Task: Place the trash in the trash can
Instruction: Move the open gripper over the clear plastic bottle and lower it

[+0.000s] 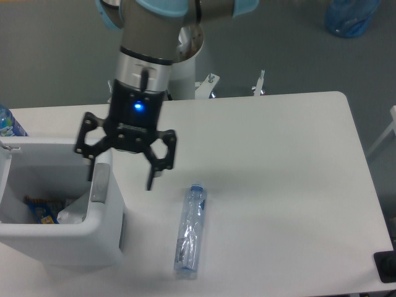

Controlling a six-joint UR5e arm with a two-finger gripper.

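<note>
- Gripper (121, 175) spread wide and empty, hanging over the right rim of the trash can (102, 235), roughly ten o'clock from the crushed plastic bottle (189, 230).
- Crumpled white wrapper (74, 210) already inside the bin, tucked against its right wall beside some blue and yellow litter (38, 211).
- Bottle lying on the white table (272, 173), blue cap (197, 185) pointing toward twelve o'clock, body running toward six; well apart from the bin, not yet picked up.
- Likely trouble: thin crushed plastic buckling or squirting out sideways under a pinch, especially if gripped along its length rather than across.
- Risk of clipping the bin's rim or the grey panel (98, 182) with the left finger when leaving toward four o'clock; a nudge there could shift the bin.
- Risk of a fingertip landing on top of the bottle instead of straddling it, rolling it toward the table's six o'clock edge.
- Off-centre grasp near the cap: tail likely to droop and catch the bin wall at release.
</note>
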